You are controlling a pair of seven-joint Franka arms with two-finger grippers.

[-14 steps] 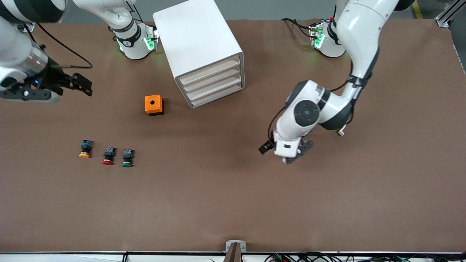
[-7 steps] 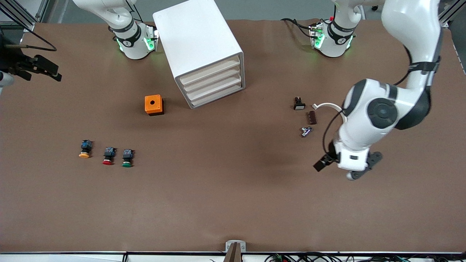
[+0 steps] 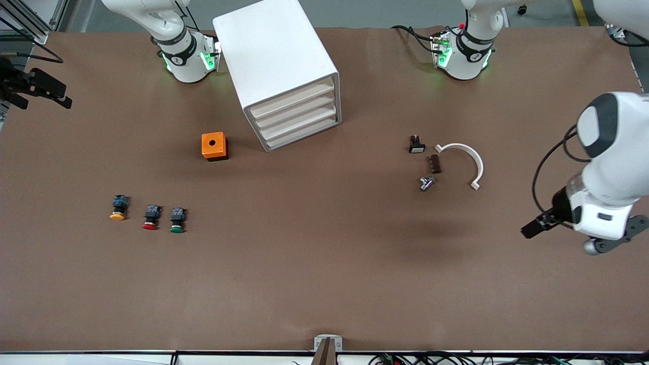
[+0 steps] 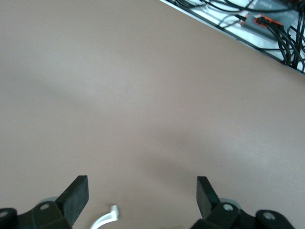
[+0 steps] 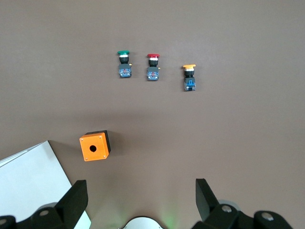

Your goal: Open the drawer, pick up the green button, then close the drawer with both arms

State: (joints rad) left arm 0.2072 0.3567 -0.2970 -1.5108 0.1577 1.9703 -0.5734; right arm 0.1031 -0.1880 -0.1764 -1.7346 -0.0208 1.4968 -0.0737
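The green-capped button lies on the table beside a red-capped one, toward the right arm's end; it also shows in the right wrist view. The white drawer cabinet stands between the two arm bases with all its drawers shut. My left gripper hangs open and empty over bare table at the left arm's end; its wrist view shows its gap over bare table. My right gripper is open and empty, high over the table edge at the right arm's end, and looks down on the buttons.
A red-capped button and a yellow-capped button lie in a row with the green one. An orange box with a hole sits beside the cabinet. A white arc, a small black switch, a brown piece and a metal piece lie toward the left arm's end.
The left arm has swung out toward its own end of the table, uncovering the arc and small parts. The right gripper has drawn back to the table edge.
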